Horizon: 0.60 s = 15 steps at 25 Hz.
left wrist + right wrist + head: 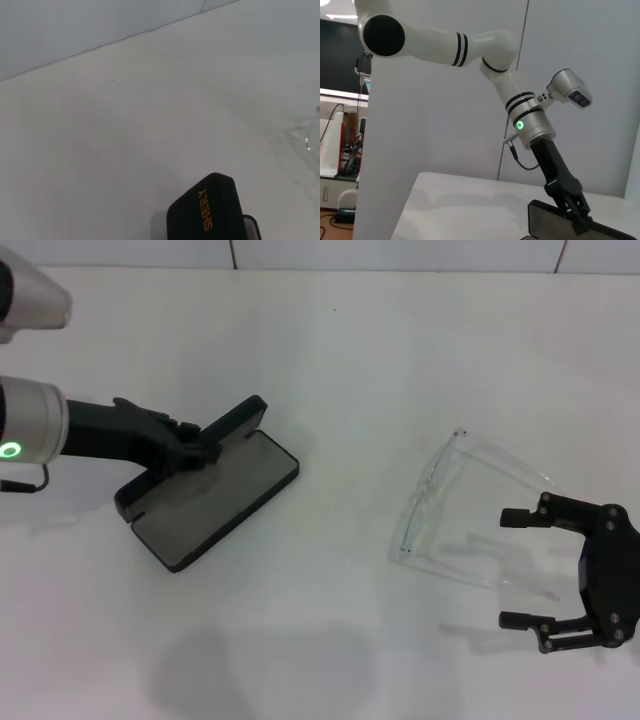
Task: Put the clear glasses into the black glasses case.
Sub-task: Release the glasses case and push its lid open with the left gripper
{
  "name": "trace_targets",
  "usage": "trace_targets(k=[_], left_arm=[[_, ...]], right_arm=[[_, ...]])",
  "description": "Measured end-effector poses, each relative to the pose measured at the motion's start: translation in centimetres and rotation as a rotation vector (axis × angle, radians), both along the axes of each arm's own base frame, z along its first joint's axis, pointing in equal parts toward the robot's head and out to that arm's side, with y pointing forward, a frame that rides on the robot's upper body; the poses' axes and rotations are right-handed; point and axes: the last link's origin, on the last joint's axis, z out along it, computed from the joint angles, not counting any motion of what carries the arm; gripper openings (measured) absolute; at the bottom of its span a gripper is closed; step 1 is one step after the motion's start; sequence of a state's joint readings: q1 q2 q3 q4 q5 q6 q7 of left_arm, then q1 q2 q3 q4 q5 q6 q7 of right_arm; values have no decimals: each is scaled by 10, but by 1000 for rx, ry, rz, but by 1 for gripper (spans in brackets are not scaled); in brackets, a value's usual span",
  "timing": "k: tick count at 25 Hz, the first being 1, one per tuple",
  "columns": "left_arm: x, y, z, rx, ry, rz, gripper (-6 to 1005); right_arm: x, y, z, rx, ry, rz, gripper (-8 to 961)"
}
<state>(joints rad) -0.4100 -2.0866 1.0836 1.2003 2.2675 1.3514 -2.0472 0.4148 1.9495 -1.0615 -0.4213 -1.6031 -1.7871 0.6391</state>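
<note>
The table point(330, 350) is carrying the case point(215, 502), lying open on the left, its lid between the closing fingers of the left gripper point(197, 452). Well to the right, the glasses point(470, 510) are sitting just before the right gripper point(515, 567), fingers spread apart.

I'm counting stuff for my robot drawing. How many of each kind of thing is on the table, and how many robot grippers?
Clear glasses: 1
Black glasses case: 1
Grippers: 2, left gripper, right gripper
Total: 4
</note>
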Motion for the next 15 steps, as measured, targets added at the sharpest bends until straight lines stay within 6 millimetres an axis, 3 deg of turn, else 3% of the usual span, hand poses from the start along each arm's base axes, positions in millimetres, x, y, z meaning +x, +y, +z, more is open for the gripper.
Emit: trace_targets(k=[9,10,15], left_arm=[[28,15,3,16,10,-104,234],[40,21,0,0,24,-156,206],[61,26,-10,-45,58,-224,108]], right_arm=[[5,-5,0,18,-2,-3,873],[6,-6,0,20,-2,-3,873],[8,-10,-1,24,-2,-3,873]])
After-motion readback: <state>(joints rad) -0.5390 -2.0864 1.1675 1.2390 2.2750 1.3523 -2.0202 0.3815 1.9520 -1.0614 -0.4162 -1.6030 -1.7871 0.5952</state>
